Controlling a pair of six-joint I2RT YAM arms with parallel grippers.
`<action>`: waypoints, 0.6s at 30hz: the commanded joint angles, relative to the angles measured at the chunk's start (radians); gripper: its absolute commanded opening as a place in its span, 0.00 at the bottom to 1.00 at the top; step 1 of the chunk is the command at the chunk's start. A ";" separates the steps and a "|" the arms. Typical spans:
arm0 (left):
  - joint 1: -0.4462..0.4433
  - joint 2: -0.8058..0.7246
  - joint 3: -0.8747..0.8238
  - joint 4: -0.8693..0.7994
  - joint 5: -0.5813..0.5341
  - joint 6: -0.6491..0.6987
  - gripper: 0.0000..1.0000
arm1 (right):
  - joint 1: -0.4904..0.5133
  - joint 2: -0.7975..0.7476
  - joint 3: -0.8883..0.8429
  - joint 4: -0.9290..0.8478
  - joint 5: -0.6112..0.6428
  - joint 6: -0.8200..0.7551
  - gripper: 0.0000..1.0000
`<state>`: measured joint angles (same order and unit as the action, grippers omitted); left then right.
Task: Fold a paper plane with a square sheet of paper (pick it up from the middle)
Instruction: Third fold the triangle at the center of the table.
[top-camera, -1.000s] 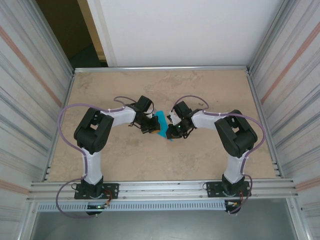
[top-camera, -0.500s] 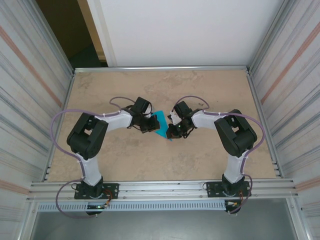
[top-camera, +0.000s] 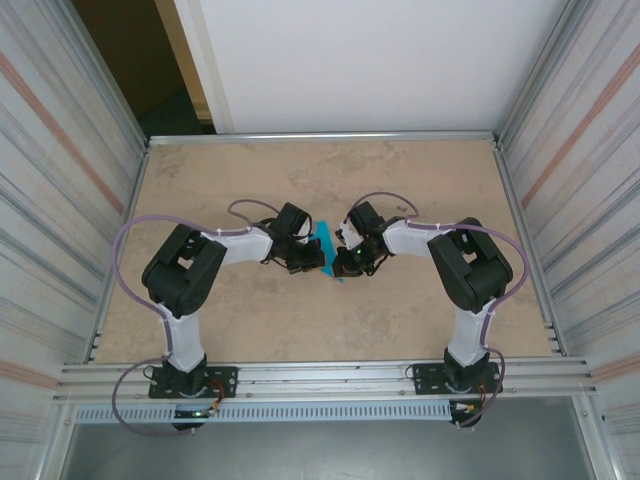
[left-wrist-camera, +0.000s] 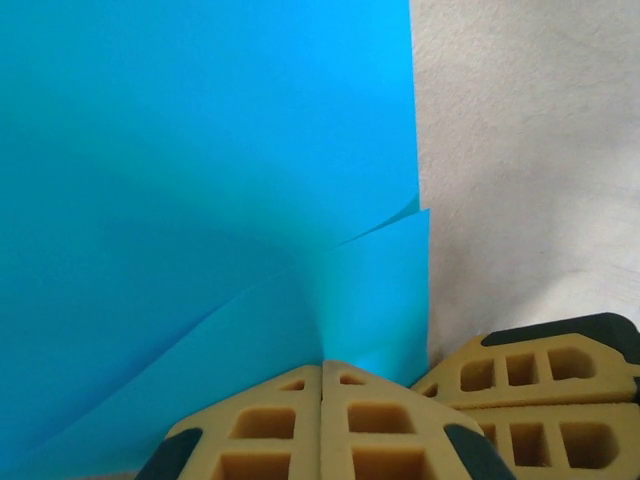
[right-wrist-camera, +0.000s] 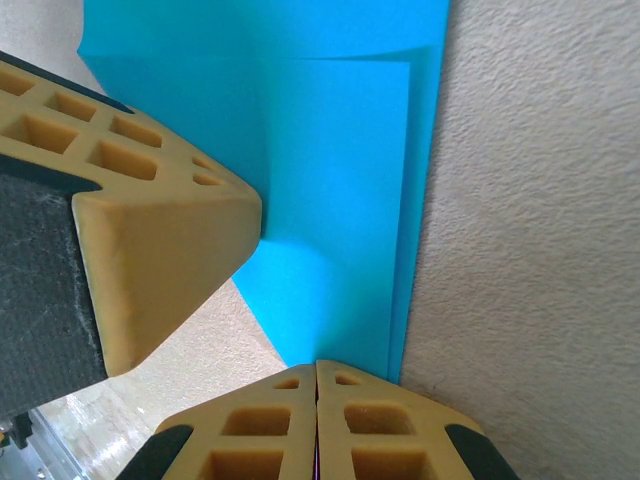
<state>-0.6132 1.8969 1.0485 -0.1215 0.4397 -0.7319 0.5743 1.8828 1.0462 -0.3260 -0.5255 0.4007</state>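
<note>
The teal-blue square sheet of paper (top-camera: 327, 241), folded into overlapping layers, sits at the table's middle between my two grippers. My left gripper (top-camera: 313, 256) is shut on its left side. In the left wrist view the paper (left-wrist-camera: 200, 170) runs right into the closed left gripper (left-wrist-camera: 322, 366), with the right arm's fingers (left-wrist-camera: 540, 372) beside it. My right gripper (top-camera: 341, 263) is shut on the paper's near edge. In the right wrist view the right gripper (right-wrist-camera: 317, 363) pinches the layered paper (right-wrist-camera: 340, 190), the left arm's fingers (right-wrist-camera: 150, 240) close by. Whether it has a paper plane's shape I cannot tell.
The beige table (top-camera: 420, 320) is boxed in by striped, light-coloured walls on the left (top-camera: 60, 200) and right (top-camera: 585, 200), and a white panel (top-camera: 370, 60) at the back. An aluminium rail (top-camera: 320, 377) carries both arm bases at the near edge.
The left arm has shifted and its gripper has slid slightly right and nearer along the paper, which now looks narrower from above. The right arm has barely moved.
</note>
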 joint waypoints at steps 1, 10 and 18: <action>0.015 0.013 -0.019 -0.037 -0.064 0.039 0.02 | 0.007 0.073 -0.030 -0.106 0.090 0.021 0.07; 0.132 -0.018 -0.130 0.030 -0.030 0.099 0.03 | 0.006 0.097 -0.041 -0.149 0.128 0.031 0.06; 0.265 -0.050 -0.247 0.166 0.026 0.108 0.04 | 0.007 0.115 -0.044 -0.160 0.139 0.039 0.05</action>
<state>-0.4065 1.8389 0.8471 0.1024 0.5980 -0.6678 0.5755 1.9053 1.0634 -0.3225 -0.5400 0.4183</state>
